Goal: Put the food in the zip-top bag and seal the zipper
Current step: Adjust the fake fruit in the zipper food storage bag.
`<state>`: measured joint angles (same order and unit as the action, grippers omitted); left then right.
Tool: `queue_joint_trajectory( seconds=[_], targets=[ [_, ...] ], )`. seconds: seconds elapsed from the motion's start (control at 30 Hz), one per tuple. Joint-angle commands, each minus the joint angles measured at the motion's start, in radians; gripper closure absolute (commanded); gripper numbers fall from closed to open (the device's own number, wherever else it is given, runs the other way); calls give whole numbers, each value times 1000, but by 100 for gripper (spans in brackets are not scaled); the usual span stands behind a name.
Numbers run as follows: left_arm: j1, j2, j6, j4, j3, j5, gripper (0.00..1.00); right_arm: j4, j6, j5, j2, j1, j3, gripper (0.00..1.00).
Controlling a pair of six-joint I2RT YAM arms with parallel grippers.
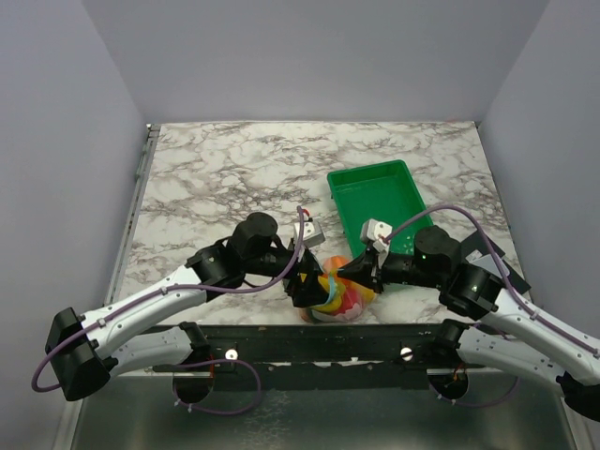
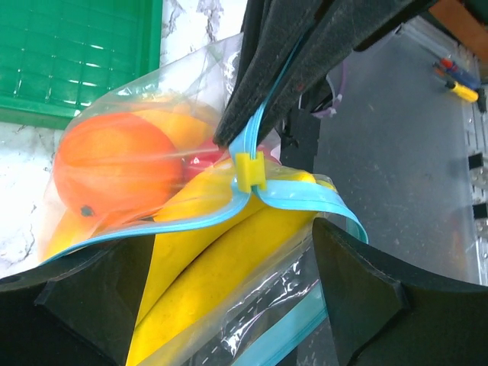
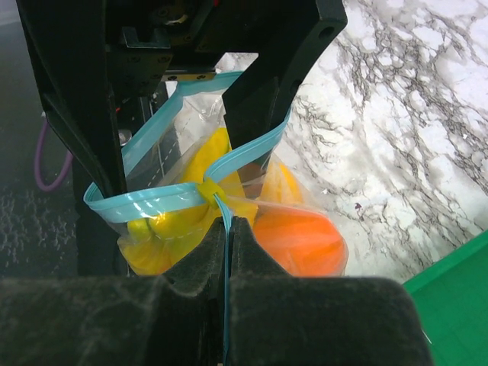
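The clear zip-top bag [image 1: 337, 298] lies at the table's front edge, filled with the food: an orange fruit [image 2: 114, 171], a banana bunch [image 2: 221, 259], a red piece [image 2: 202, 160] and yellow fruit [image 3: 171, 221]. Its light blue zipper [image 2: 191, 221] has a yellow slider [image 2: 249, 171], which also shows in the right wrist view [image 3: 207, 189]. My right gripper [image 3: 229, 225] is shut on the zipper strip just behind the slider. My left gripper [image 2: 221, 267] is open, its fingers [image 2: 366, 297] inside the bag's still-open mouth end, spreading it apart.
The green ribbed tray [image 1: 375, 192] stands just behind and to the right of the bag, also in the left wrist view [image 2: 76, 53]. The table's front edge and a dark rail [image 1: 309, 342] lie directly below the bag.
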<state>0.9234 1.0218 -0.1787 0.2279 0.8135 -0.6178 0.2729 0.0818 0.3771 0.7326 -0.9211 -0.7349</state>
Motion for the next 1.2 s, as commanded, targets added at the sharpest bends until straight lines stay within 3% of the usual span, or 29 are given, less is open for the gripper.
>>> queue_joint_trajectory(
  seconds=[0.0,0.3,1.17],
  targets=[
    [6,-7,-78,-128,-39,56,14,-74,-14,17,8,-1,-30,99],
    [6,8,-129,-146,-56,233,10,-23,-18,-11,-32,-1,-37,99],
    [7,93,-181,-137,7,439,10,129,-64,-96,-174,-1,-30,99]
  ],
)
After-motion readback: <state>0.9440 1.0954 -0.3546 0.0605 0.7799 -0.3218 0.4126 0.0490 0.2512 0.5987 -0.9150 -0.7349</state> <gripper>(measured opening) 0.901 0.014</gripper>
